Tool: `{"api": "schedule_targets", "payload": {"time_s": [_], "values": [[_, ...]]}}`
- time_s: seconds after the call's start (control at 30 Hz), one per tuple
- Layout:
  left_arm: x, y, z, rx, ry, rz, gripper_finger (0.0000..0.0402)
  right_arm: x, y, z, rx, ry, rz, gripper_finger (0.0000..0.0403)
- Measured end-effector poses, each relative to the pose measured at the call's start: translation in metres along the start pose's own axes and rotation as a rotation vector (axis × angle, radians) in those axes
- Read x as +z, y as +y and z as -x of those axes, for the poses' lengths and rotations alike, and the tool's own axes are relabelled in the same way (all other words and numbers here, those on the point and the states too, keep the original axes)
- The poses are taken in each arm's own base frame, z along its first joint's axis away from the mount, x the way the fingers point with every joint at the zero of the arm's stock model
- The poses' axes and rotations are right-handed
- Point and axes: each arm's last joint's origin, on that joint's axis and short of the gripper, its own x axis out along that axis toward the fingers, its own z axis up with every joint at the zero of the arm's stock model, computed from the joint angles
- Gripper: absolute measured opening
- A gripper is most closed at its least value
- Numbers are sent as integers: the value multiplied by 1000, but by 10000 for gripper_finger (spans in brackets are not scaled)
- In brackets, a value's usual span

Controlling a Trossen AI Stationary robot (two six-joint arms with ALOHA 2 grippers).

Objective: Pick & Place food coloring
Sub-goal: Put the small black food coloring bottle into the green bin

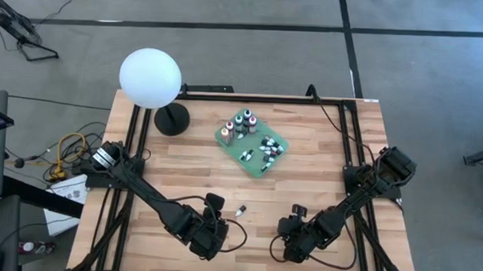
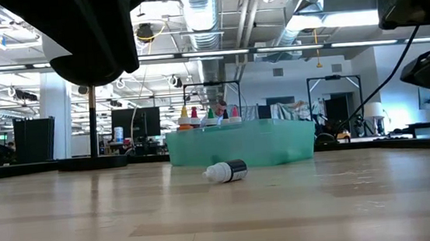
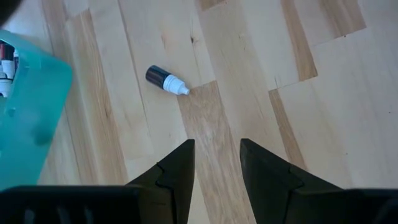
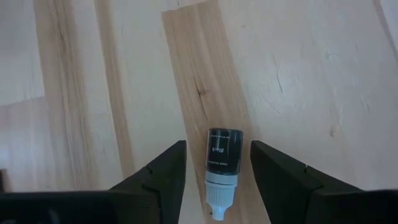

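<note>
so both arms were parked down at the near edge of the desk (image 1: 322, 155), the wooden one with the black frame round it. the left hand (image 1: 215, 206) sat low left of centre, its two fingers (image 3: 180, 171) apart with only a narrow gap and nothing between them, just bare wood showing through. the right hand (image 1: 297, 213) was over on the other side, and its wrist view showed a small dark bottle (image 4: 222, 165) with a white tip lying flat on the desk right in the gap between its fingers (image 4: 165, 171), cap end toward the camera. the fingers were spread either side of it with daylight on both sides, so not pinching it as far as i could see. another little white-tipped bottle (image 1: 241, 210) lay on its side on open wood between the two hands, closer to the left one, and it showed up in the low view too, in front of the green tray (image 1: 225, 140). that tray sat further back toward the middle of the desk, turned at an angle, with the rest of the food coloring (image 1: 244, 123) in it: taller ones with coloured caps standing at one end, tiny ones lying at the other. the white globe lamp (image 1: 150, 78) on its black base stood at the far left corner, well apart from everything. plenty of bare wood between tray and hands, and the whole right side of the desk was open too.
</note>
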Motion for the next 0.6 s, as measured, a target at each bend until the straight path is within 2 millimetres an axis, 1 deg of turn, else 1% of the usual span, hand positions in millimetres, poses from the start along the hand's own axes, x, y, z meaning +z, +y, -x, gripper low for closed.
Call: {"api": "schedule_targets", "payload": {"time_s": [0.23, 0.43, 0.6], "values": [[0, 0, 0, 2, 5, 2, 122, 0, 0, 0, -3, -2, 4, 166], [-1, 0, 0, 2, 5, 5, 121, -4, 1, -19, -28, 23, 13, 166], [-1, 0, 0, 2, 8, 8, 121, -5, 1, -19, -37, 20, 15, 169]]}}
